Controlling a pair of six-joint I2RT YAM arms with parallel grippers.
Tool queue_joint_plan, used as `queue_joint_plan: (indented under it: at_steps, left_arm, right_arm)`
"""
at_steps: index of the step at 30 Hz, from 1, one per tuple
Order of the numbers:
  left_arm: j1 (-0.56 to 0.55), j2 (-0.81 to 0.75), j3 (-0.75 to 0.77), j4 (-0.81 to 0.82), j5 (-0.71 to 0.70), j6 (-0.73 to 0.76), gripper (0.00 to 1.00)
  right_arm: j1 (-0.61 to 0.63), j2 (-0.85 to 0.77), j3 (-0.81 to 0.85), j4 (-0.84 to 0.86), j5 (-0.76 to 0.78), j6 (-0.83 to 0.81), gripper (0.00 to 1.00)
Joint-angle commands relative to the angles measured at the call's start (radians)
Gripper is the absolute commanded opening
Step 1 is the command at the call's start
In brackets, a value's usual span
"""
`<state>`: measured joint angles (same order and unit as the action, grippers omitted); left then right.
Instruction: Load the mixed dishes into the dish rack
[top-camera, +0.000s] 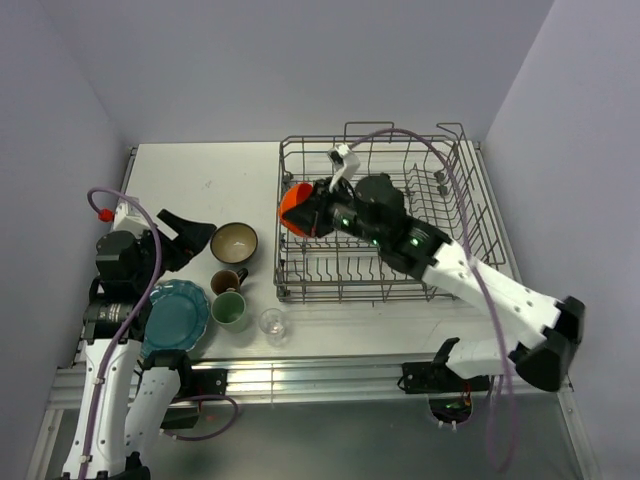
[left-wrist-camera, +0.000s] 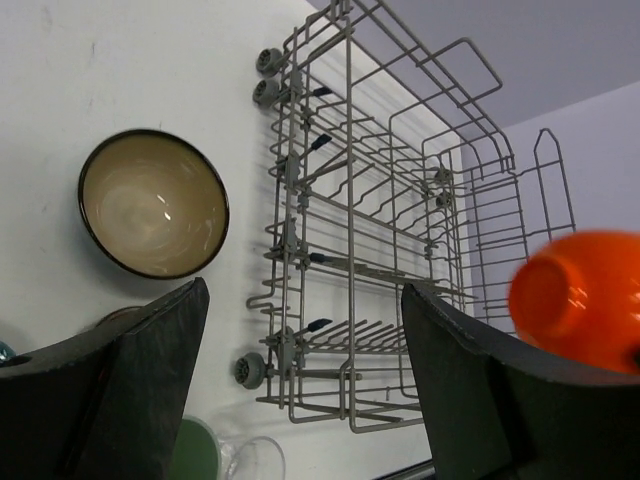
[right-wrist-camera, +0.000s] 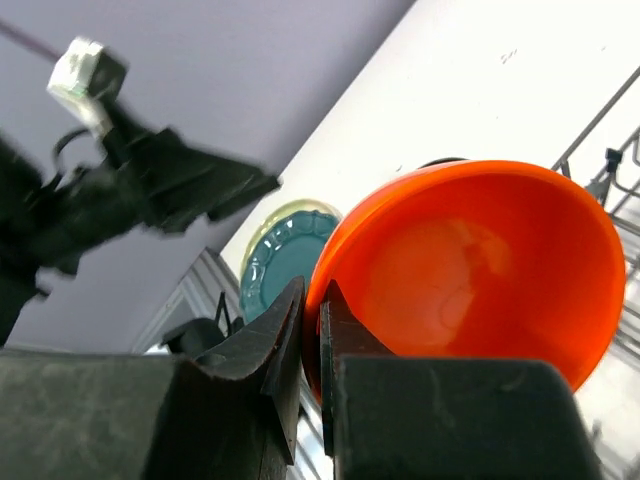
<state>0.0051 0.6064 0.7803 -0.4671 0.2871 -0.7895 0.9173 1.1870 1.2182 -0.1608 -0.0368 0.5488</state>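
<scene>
R jaws grip orange bowl (right-wrist-camera: 470, 270), L jaws wide, prob. empty

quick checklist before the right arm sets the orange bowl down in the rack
1. Grip: right claw shut on the orange bowl, gripping its rim: ok.
2. Position: orange bowl over the left end of the dish rack: ok.
3. Bowl clear of the rack's left wall: cannot tell.
4. No other dish seen in the rack: ok.
5. Other arm: left claw open over the table, beside the bowl with cream inside, away from the rack: ok.
</scene>
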Motion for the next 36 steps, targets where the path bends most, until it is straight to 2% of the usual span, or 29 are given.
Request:
queue_joint_plan:
  at_steps: [1,2,3,6,9,10,11,12,13,14,15,16,19,21,25,31,32,36]
  left_arm:
    - [0.004,0.007,0.003,0.046,0.008,-0.066,0.85]
    - [0.004,0.018,0.017,-0.029,0.006,-0.076,0.85]
    - [0.004,0.029,0.033,-0.065,0.006,-0.085,0.85]
    - [0.004,0.041,0.083,-0.178,0.043,-0.123,0.85]
    - [0.003,0.046,0.157,-0.287,0.061,-0.143,0.86]
    - [0.004,0.053,0.198,-0.312,0.061,-0.142,0.86]
    - [0.004,0.059,0.215,-0.332,0.063,-0.137,0.86]
    - [0.003,0.067,0.232,-0.352,0.069,-0.133,0.86]
    - [0.003,0.087,0.256,-0.384,0.073,-0.129,0.86]
    - [0.003,0.099,0.267,-0.398,0.081,-0.120,0.86]
    - [0.004,0.114,0.277,-0.409,0.093,-0.114,0.86]
    - [0.003,0.119,0.289,-0.419,0.096,-0.106,0.85]
    - [0.003,0.141,0.315,-0.439,0.090,-0.088,0.86]
    - [0.004,0.159,0.338,-0.450,0.090,-0.071,0.86]
    - [0.004,0.193,0.372,-0.461,0.101,-0.048,0.86]
    - [0.003,0.205,0.320,-0.415,0.124,-0.066,0.86]
    - [0.004,0.208,0.313,-0.409,0.129,-0.071,0.85]
    - [0.003,0.237,0.321,-0.401,0.124,-0.060,0.85]
  right_arm:
    - [-0.142,0.126,0.061,0.227,-0.317,0.052,0.00]
    - [-0.217,0.152,0.066,0.301,-0.386,0.086,0.00]
    - [-0.250,0.178,0.064,0.349,-0.505,0.124,0.00]
    - [-0.352,0.264,0.079,0.497,-0.729,0.223,0.00]
    - [-0.434,0.347,0.098,0.630,-0.886,0.322,0.00]
    - [-0.451,0.396,0.101,0.682,-0.988,0.430,0.00]
    - [-0.465,0.420,0.089,0.866,-1.035,0.503,0.00]
    - [-0.477,0.448,0.086,0.979,-1.073,0.587,0.00]
    - [-0.500,0.506,0.081,1.083,-1.116,0.752,0.00]
    - [-0.511,0.540,0.087,1.289,-1.127,0.834,0.00]
    - [-0.520,0.580,0.099,1.393,-1.135,0.924,0.00]
    - [-0.537,0.665,0.136,1.593,-1.131,1.097,0.00]
    - [-0.557,0.807,0.202,1.771,-1.103,1.301,0.00]
    - [-0.572,0.826,0.195,1.740,-1.075,1.269,0.00]
    - [-0.587,0.792,0.152,1.507,-1.039,1.023,0.00]
    - [-0.595,0.738,0.095,1.229,-0.921,0.774,0.00]
    - [-0.595,0.735,0.083,1.163,-0.907,0.751,0.00]
    - [-0.595,0.726,0.038,1.126,-0.816,0.723,0.00]
